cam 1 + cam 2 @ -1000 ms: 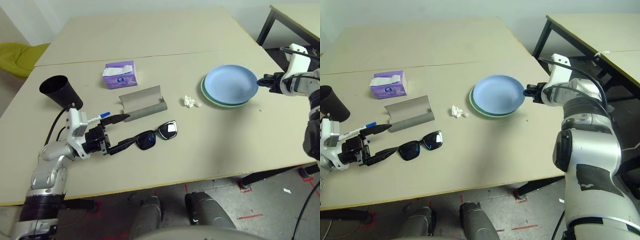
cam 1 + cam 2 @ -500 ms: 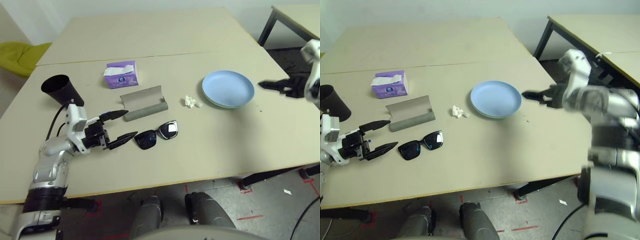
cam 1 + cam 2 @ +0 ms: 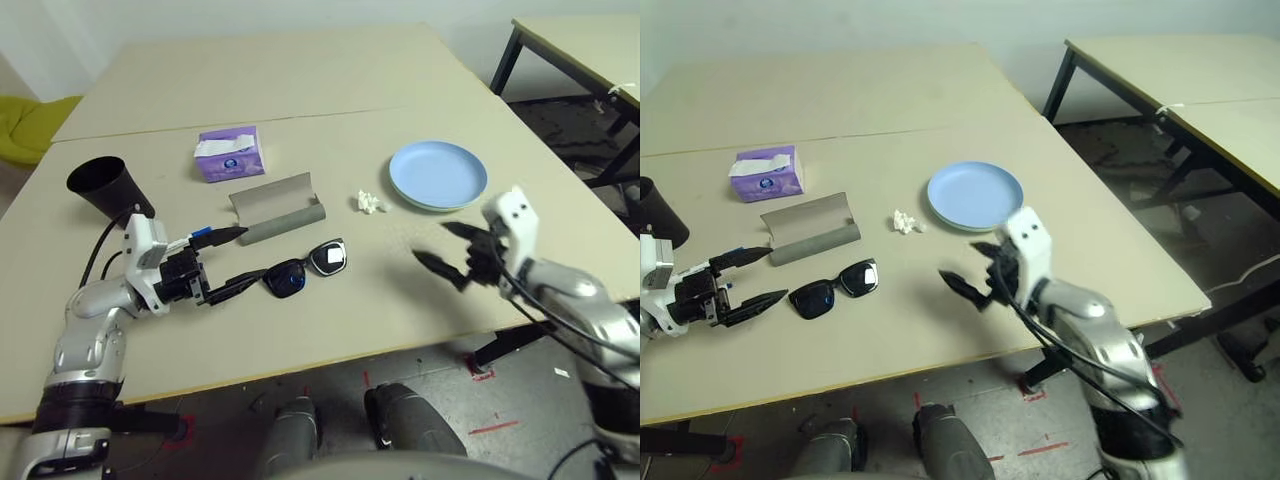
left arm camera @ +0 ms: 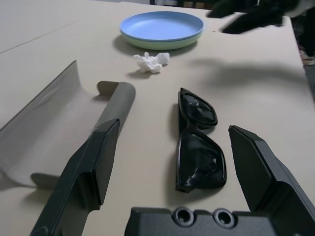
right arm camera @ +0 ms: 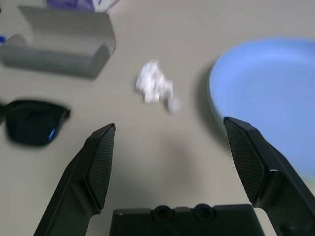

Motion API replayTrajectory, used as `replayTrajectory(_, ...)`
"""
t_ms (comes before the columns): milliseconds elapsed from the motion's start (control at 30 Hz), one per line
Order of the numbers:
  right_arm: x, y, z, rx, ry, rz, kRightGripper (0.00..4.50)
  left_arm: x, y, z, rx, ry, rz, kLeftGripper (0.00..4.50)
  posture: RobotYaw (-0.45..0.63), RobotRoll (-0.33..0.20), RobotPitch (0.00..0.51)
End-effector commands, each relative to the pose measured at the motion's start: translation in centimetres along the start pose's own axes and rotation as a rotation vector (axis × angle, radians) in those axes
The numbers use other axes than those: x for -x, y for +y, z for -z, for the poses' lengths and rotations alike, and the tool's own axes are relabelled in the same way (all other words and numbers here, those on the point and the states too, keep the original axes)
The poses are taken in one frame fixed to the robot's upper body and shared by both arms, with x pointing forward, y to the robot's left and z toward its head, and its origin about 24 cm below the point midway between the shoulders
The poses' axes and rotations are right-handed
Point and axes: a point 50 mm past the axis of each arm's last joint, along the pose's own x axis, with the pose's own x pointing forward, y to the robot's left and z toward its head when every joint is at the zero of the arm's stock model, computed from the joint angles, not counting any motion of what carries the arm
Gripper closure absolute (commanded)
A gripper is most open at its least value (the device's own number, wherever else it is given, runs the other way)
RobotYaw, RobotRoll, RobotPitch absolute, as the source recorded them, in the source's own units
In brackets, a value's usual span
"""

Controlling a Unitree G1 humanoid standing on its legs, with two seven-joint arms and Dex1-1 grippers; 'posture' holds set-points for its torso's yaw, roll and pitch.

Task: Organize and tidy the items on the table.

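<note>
on the table (image 3: 330,330), both grippers empty, jaws spread wide.
left gripper (image 3: 228,262) sits just beside the sunglasses (image 3: 303,271), near the open case (image 3: 275,207); right gripper (image 3: 447,252) hovers in front of the stacked plates (image 3: 437,174), tissue (image 3: 371,203) between case and plates, cup (image 3: 108,187) far left.

1. Left arm (image 3: 95,330): glossy silver jointed shell segments, with a black band low on the upper arm.
2. A white block-shaped wrist housing (image 3: 143,262) sits behind the left gripper (image 3: 235,258); a thin black cable (image 3: 102,255) loops along it.
3. Both grippers carry two black, tapered, pointed fingers (image 4: 91,167) on a black base with two round screw holes (image 4: 184,215).
4. Right arm (image 3: 1090,335): silver shells, white wrist block (image 3: 1025,235), and black cables (image 3: 1070,350) running along the forearm behind the right gripper (image 3: 975,268).
</note>
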Motion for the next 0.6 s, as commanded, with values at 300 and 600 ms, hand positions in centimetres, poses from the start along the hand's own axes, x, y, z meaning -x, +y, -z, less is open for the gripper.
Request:
replayTrajectory(300, -2.9, 0.4, 1.3, 0.027, 0.029, -0.042, 0.03, 0.2, -0.6, 0.0, 0.000, 0.006, -0.022, 0.00, -0.12, 0.000, 0.117)
replayTrajectory(600, -5.6, 1.5, 0.7, 0.015, -0.013, -0.099, 0.03, 0.1, -0.6, 0.0, 0.003, 0.006, -0.031, 0.00, -0.12, 0.000, 0.121)
